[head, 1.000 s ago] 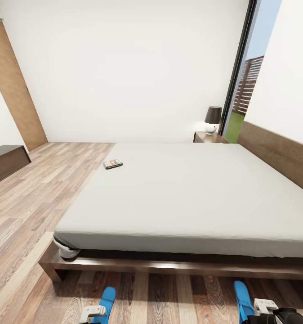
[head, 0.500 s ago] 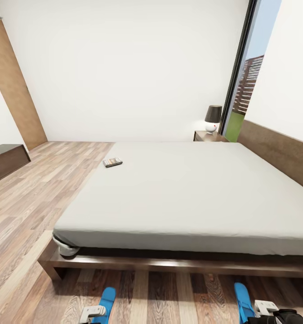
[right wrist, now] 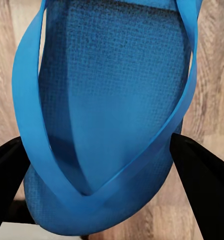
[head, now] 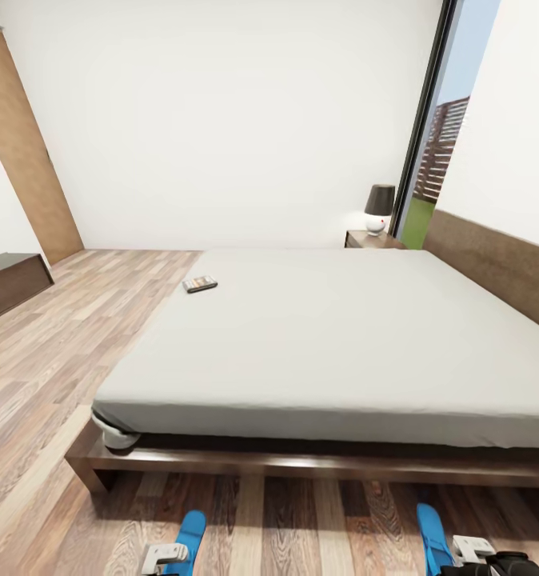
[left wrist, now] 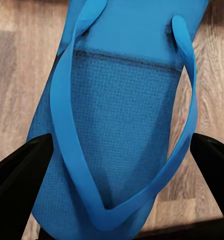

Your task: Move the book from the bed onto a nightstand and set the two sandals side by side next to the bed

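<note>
Blue foam: each sandal looked light, soft and bendy; this is a judgement. The sole edges near the heel seemed the best hold, since the thong straps would flex.
Left sandal (head: 189, 534): held in the left end effector (head: 164, 556), its dark fingers (left wrist: 19, 172) flanking the sole; long axis ran away from the end effector toward the bed (head: 333, 336).
Right sandal (head: 432, 536): held the same way by the right end effector (head: 471, 550), heel pointing ahead to the bed frame.
Pair: roughly parallel, well apart, above the wood floor (head: 301, 520).
Book (head: 200, 284): far ahead of the left end effector, flat on the mattress near its edge.
Nightstand (head: 371, 239): beyond the bed, under a lamp (head: 378, 210).
</note>
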Available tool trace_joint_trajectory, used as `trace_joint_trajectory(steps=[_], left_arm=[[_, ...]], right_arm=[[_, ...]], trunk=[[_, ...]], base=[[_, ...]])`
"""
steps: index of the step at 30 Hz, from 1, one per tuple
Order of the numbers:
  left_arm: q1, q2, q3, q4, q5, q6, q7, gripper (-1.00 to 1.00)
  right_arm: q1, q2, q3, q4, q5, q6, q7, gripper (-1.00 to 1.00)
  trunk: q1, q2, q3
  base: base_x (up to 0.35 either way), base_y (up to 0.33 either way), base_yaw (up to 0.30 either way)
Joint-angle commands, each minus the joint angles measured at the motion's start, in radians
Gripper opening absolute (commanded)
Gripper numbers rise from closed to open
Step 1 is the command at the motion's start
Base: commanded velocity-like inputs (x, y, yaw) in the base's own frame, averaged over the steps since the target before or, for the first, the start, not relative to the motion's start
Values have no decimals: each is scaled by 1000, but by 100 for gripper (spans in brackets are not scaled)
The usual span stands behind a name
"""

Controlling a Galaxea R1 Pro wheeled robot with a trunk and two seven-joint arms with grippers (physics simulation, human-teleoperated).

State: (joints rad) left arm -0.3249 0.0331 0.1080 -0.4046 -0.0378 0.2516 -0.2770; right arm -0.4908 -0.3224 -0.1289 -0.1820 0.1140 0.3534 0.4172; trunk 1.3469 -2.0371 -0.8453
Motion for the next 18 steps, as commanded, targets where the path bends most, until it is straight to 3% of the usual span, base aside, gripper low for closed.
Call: trace_joint_trajectory(steps=[1, 18], left_arm=[[0, -1, 8, -2, -4, 8, -7, -100], [0, -1, 9, -2, -4, 8, -7, -100]], right_arm=[[0, 0, -9, -2, 10, 6, 6, -100], [0, 0, -9, -2, 10, 6, 6, -100]], trunk=[[4, -8, -4], [69, -127, -57]], base=[[0, 0, 0], [0, 0, 0]])
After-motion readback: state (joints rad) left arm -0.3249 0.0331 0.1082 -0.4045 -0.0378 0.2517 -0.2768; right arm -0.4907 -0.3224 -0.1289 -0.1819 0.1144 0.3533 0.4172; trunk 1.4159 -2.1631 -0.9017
